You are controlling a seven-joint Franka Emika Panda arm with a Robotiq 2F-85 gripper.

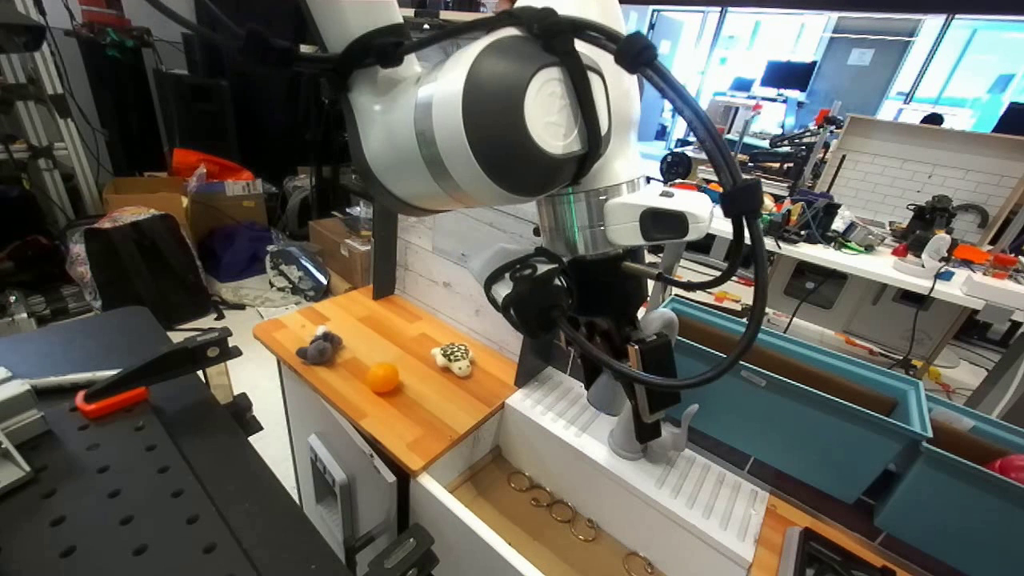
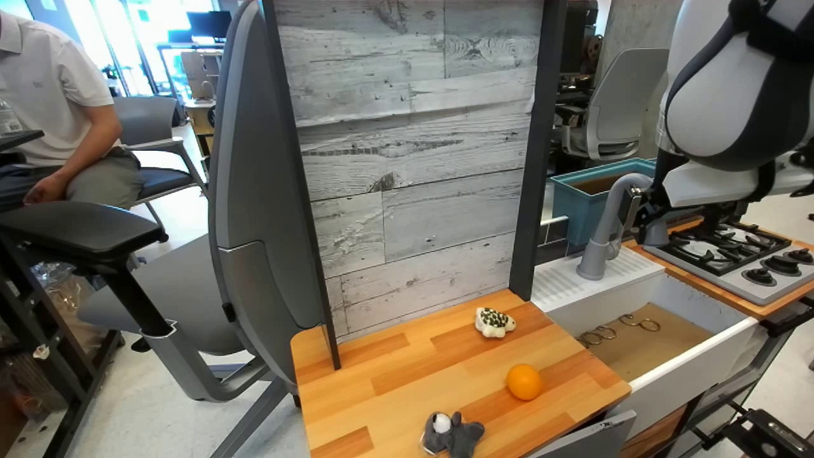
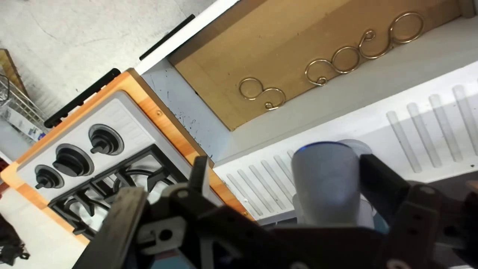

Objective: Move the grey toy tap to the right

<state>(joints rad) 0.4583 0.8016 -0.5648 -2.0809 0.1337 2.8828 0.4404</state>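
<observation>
The grey toy tap stands upright on the white ridged ledge behind the sink. It shows in both exterior views, with its stubby base [image 1: 626, 442] and its arched gooseneck [image 2: 607, 222]. In the wrist view the downward spout end [image 3: 325, 183] hangs between my fingers. My gripper [image 3: 284, 166] is open around the spout, with a wide gap to the finger on the left. The spout is against or very close to the finger on the right; I cannot tell if they touch. In an exterior view the gripper [image 1: 644, 392] covers part of the tap's neck.
A white sink [image 2: 661, 356] with gold ring-shaped wires lies in front of the ledge. A stove [image 3: 112, 138] is beside it. Teal bins [image 1: 792, 416] stand behind. A wooden counter [image 2: 394, 394] carries an orange [image 2: 524, 381], a turtle toy [image 2: 494, 322] and a grey plush [image 2: 453, 436].
</observation>
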